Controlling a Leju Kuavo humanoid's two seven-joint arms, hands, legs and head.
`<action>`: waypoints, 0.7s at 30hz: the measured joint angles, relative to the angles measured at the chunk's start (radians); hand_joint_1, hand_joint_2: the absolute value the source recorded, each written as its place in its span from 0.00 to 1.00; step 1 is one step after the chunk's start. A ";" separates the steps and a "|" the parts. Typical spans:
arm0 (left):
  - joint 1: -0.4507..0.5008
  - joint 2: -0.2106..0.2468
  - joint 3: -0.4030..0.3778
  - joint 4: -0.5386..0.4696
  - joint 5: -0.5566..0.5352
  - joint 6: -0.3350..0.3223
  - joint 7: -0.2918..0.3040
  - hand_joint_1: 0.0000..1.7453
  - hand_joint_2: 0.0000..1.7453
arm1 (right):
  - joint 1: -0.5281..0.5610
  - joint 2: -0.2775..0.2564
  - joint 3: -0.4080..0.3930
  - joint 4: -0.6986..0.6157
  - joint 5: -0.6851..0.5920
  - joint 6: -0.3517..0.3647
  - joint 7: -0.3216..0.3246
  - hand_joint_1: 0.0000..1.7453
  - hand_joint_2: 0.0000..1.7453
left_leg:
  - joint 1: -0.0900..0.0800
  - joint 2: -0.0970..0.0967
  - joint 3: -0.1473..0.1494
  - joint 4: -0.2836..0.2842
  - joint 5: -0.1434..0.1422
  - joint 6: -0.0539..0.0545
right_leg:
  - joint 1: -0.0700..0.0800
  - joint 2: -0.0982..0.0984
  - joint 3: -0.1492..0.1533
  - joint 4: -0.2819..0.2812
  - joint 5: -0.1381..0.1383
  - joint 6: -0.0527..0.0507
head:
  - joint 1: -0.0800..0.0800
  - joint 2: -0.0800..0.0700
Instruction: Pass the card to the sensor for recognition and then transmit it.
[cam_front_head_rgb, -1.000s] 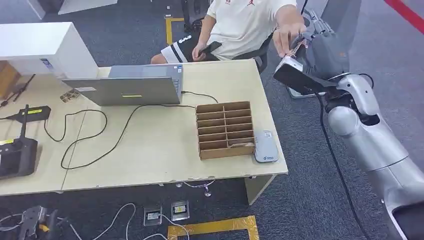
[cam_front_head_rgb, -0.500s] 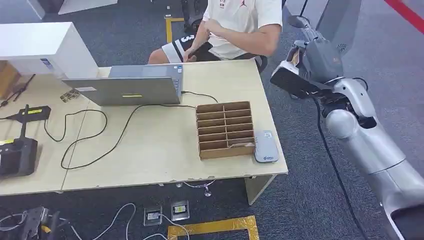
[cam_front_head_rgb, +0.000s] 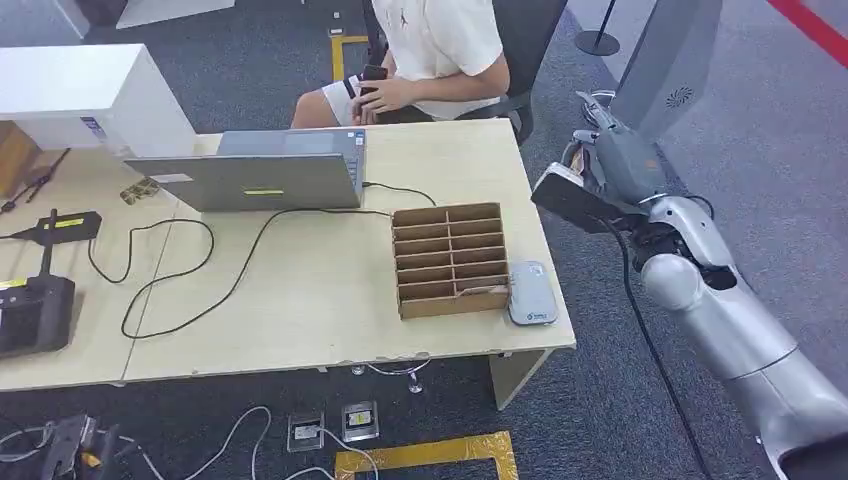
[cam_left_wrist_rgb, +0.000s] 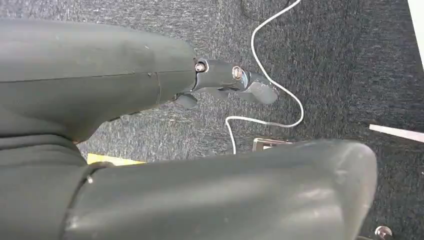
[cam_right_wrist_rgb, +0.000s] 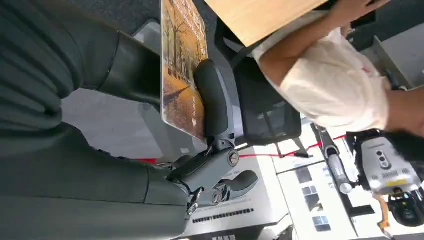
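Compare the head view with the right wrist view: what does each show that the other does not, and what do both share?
Head view alone: the laptop, the wooden divider box, the grey sensor beside it, the cables.

Right wrist view alone: the card and its autumn-tree print, pinched between thumb and fingers.

Shared: the right hand, the table, the seated person in a white shirt.

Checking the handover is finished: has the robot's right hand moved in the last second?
Yes. The right hand, holding the card, has come down and back from the person, nearer the table's right edge.
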 joint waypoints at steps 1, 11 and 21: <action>0.000 0.000 0.000 0.000 0.000 0.000 0.000 0.00 0.00 | 0.000 0.000 0.000 0.000 0.000 0.000 0.000 1.00 1.00 | 0.000 0.000 0.000 0.000 0.000 0.000 | 0.000 0.000 0.000 0.000 0.000 0.000 | 0.000 0.000; 0.002 0.031 -0.021 -0.045 -0.016 0.000 0.028 0.00 0.00 | 0.161 0.011 0.043 -0.060 -0.014 0.047 0.077 1.00 1.00 | 0.000 0.001 0.000 0.000 0.000 0.000 | 0.000 0.000 0.000 0.000 0.000 0.000 | 0.000 0.000; 0.017 0.094 -0.043 -0.142 -0.056 0.000 0.037 0.00 0.00 | 0.173 0.053 0.087 -0.040 -0.008 0.046 0.084 1.00 1.00 | 0.001 0.001 0.000 0.000 0.000 0.000 | 0.001 0.000 0.000 0.000 0.000 0.000 | 0.001 0.000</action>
